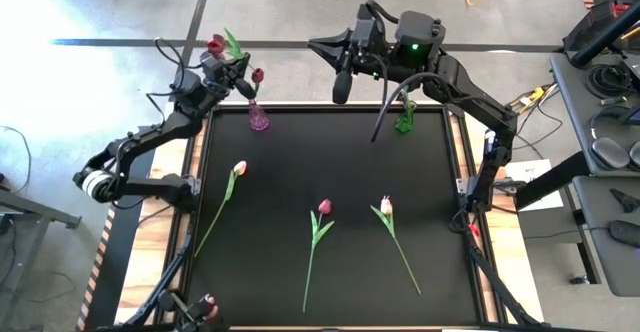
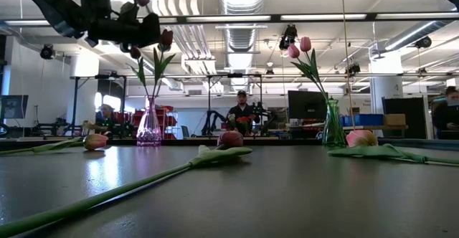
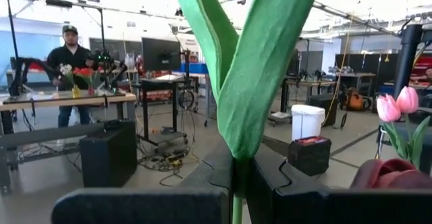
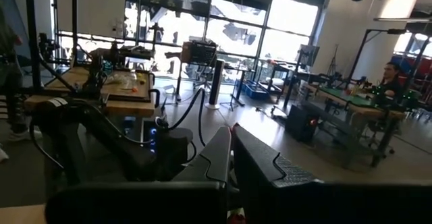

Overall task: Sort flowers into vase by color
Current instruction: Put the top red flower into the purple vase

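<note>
My left gripper [image 1: 232,70] [image 3: 239,177] hovers at the table's far left, above the pink glass vase [image 1: 258,118] [image 2: 149,127], and is shut on a magenta tulip [image 1: 217,44] whose green leaves [image 3: 243,62] rise in front of the fingers. Two magenta heads stand over the pink vase. The green vase [image 1: 405,122] [image 2: 332,127] holds two pale tulips [image 2: 300,48]. A pale tulip [image 1: 239,168], a magenta one [image 1: 324,207] and another pale one [image 1: 386,205] lie flat on the mat. My right gripper [image 1: 340,90] [image 4: 231,158] hangs shut and empty at the far edge, between the vases. My left gripper pinches the magenta tulip's stem [image 3: 235,183] between its two fingers, just below where the leaves branch off. The fingers lie roughly level, across the stem. The flower is lifted clear of the table and stands about upright; its lower stem is hidden by the gripper.
The black mat [image 1: 330,162] is bare between the vases and the three lying tulips. Wooden table edges [image 1: 150,232] flank it. A dark cable [image 1: 385,107] droops from the right arm near the green vase. People and benches show in the room beyond [image 2: 242,112].
</note>
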Tool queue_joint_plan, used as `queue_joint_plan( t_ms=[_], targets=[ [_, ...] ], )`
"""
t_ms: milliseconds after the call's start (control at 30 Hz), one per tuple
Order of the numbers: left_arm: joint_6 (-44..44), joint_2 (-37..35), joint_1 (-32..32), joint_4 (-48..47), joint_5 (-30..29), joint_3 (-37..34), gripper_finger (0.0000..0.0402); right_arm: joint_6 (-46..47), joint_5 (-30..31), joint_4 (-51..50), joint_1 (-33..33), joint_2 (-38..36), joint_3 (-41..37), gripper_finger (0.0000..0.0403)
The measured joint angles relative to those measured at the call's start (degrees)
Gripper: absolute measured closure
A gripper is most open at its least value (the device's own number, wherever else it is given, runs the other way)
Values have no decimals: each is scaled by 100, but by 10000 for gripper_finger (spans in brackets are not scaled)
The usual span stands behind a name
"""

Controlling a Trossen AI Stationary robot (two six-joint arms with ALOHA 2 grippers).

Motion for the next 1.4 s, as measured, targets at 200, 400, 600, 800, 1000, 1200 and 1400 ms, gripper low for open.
queue_joint_plan(
  t_ms=[200,400,600,800,1000,1200,1400],
  targets=[
    [6,-276,0,-9,0,-38,401,-64,1,2,0,2,0,392],
    [109,-420,9,-212,-44,-39,401,-94,1,24,0,2,0,392],
    [134,-420,7,-261,-50,-276,401,-92,2,44,0,4,0,392],
    [122,-422,4,-261,-50,-462,395,-90,2,44,0,4,0,392],
    [142,-442,4,-494,-48,-481,356,-90,1,44,0,4,0,392],
    [147,-518,4,-1050,-48,-418,314,-90,2,42,0,4,0,392],
    [168,-864,4,-1318,-49,-418,292,-60,0,40,0,4,0,392]
  ],
)
